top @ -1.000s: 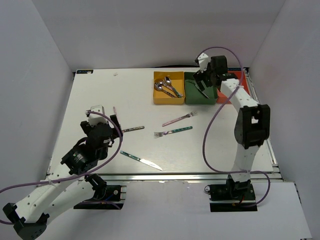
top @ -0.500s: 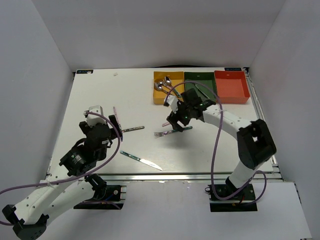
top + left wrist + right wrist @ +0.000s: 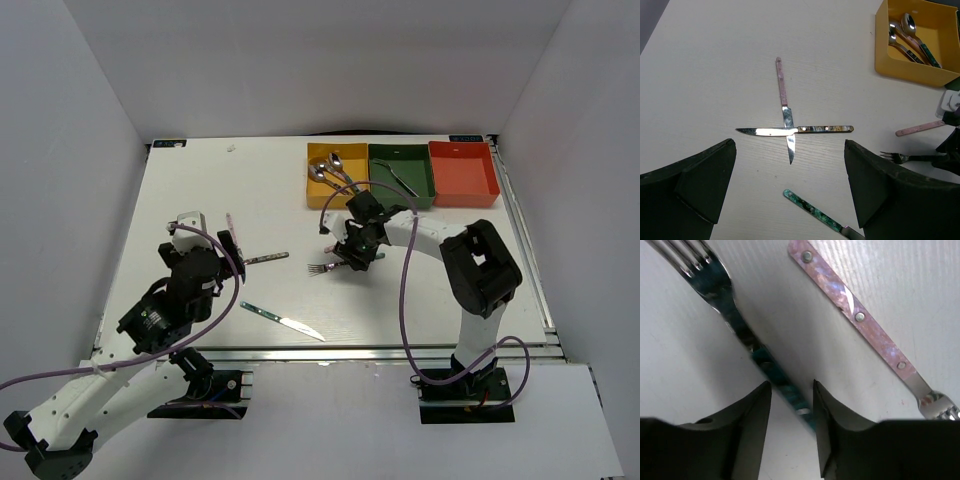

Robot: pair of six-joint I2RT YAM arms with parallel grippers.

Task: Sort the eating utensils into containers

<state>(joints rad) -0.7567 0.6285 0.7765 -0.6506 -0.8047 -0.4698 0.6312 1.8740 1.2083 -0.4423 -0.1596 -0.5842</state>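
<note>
My right gripper (image 3: pixel 355 256) is down at the table's middle, its jaws partly closed around the handle of a teal-handled fork (image 3: pixel 735 320) with a gap on both sides (image 3: pixel 790 390). A pink-handled fork (image 3: pixel 855 315) lies just beside it. The teal fork's tines (image 3: pixel 320 268) stick out to the left. My left gripper (image 3: pixel 790 144) hovers open and empty above two crossed knives, one pink-handled (image 3: pixel 781 82) and one dark-handled (image 3: pixel 825 129). A teal-handled knife (image 3: pixel 812 210) lies nearer. The yellow bin (image 3: pixel 311 195) holds spoons (image 3: pixel 330 172), the green bin (image 3: pixel 378 190) one utensil (image 3: pixel 403 182), and the red bin (image 3: pixel 463 175) nothing.
The three bins stand in a row along the far right edge of the white table. White walls close in the left, right and back. The left arm (image 3: pixel 165 300) reaches in over the near left corner.
My right arm swung from over the green bin down to the forks at the table's middle, and its jaws narrowed around the teal fork's handle. The left arm stayed put.
</note>
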